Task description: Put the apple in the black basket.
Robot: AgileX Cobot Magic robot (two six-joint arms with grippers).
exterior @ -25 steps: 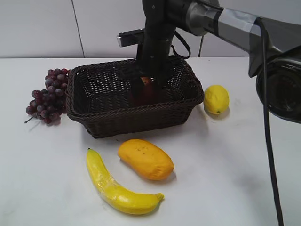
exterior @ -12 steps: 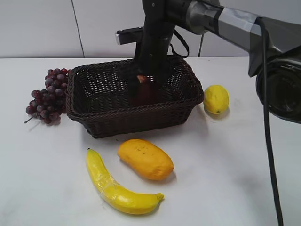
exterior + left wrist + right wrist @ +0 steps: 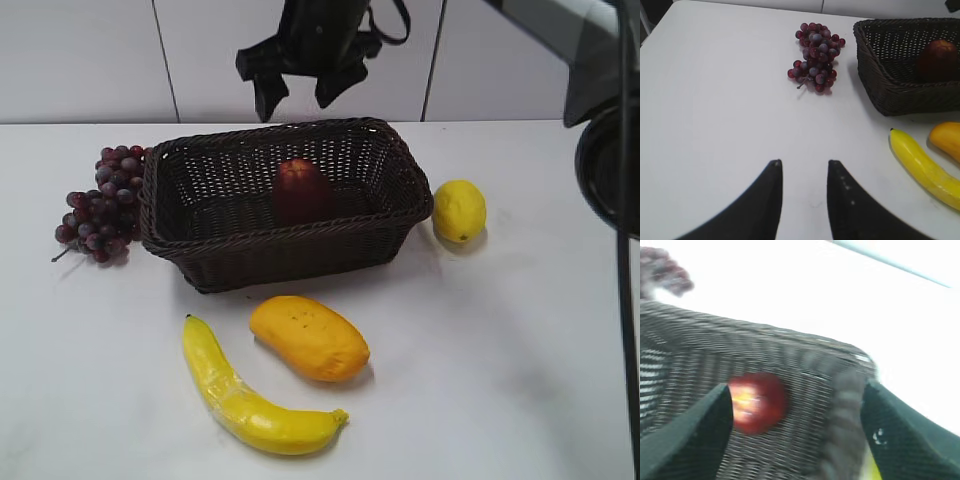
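Note:
The dark red apple (image 3: pixel 302 188) lies inside the black basket (image 3: pixel 215 262), apart from any gripper. It also shows in the left wrist view (image 3: pixel 939 59) and, blurred, in the right wrist view (image 3: pixel 757 401). The basket shows in the left wrist view (image 3: pixel 890 95) and the right wrist view (image 3: pixel 810 375) too. My right gripper (image 3: pixel 300 95) hangs open and empty well above the basket's far rim; its jaws (image 3: pixel 797 425) are spread wide. My left gripper (image 3: pixel 804 167) is open and empty over bare table, left of the basket.
Purple-red grapes (image 3: pixel 100 200) lie left of the basket, and a yellow lemon (image 3: pixel 460 210) lies to its right. A mango (image 3: pixel 310 338) and a banana (image 3: pixel 250 398) lie in front. The right arm (image 3: pixel 600 60) crosses the upper right.
The right gripper has let go of the apple and risen out of the basket to well above it. The apple now rests in the basket.

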